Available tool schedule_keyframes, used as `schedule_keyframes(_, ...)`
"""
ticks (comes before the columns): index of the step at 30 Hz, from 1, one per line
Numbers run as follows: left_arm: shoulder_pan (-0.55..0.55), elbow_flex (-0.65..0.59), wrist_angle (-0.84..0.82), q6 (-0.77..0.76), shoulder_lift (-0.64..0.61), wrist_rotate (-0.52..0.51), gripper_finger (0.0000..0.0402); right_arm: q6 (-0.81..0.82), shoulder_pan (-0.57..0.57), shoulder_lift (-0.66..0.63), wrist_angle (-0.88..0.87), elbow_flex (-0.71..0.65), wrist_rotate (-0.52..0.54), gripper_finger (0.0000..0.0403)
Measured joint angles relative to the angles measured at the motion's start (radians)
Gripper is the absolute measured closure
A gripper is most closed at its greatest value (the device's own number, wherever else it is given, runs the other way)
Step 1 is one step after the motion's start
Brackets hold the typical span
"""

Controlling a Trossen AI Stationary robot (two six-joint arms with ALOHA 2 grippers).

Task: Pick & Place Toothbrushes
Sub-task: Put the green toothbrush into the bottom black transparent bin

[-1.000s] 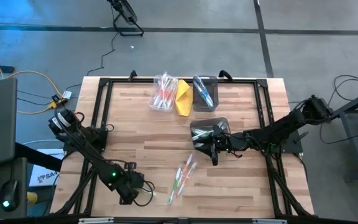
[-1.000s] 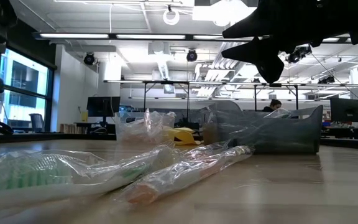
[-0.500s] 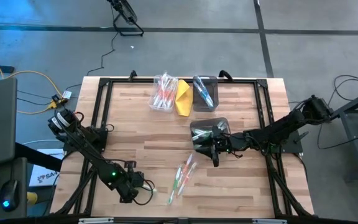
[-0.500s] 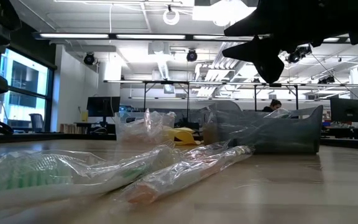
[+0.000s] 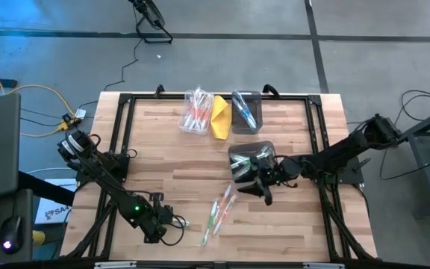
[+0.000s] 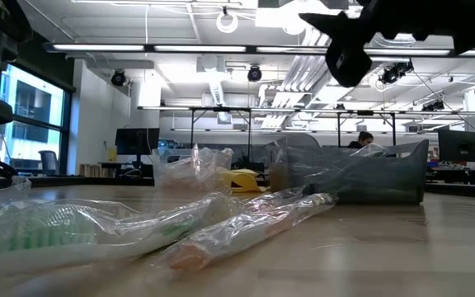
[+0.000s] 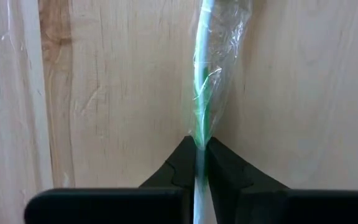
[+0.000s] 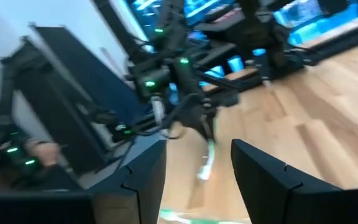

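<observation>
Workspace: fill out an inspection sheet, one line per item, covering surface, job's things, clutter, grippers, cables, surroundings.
Surface: wooden table with a black frame.
Job's things: one wrapped green toothbrush pinched in the left gripper; loose wrapped toothbrushes near the front edge; more in the clear bin and two grey bins.
Clutter: yellow folded object between the two far bins.
Grippers: left gripper shut on the toothbrush at the table's front left; right gripper open, raised beside the near grey bin.
Cables: yellow cable and black cable on the floor.
Surroundings: office hall; a person sits far off.
</observation>
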Motion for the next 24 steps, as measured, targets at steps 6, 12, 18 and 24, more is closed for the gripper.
schedule_keyframes(6,0.000,-0.005,-0.024,0.001,-0.053,0.005,0.0385,-0.060,0.006,-0.074,-0.013,-0.001,-0.085,0.0229)
schedule_keyframes(12,0.052,-0.005,-0.095,0.045,-0.163,-0.068,0.0386,-0.145,0.007,-0.159,-0.090,0.000,-0.083,0.0229)
schedule_keyframes(18,0.210,-0.002,-0.019,0.273,-0.253,-0.133,0.0386,-0.177,0.007,-0.180,-0.149,0.000,-0.059,0.0229)
schedule_keyframes(24,0.443,-0.002,0.176,0.562,-0.293,-0.056,0.0386,-0.184,0.007,-0.182,-0.164,0.000,-0.059,0.0229)
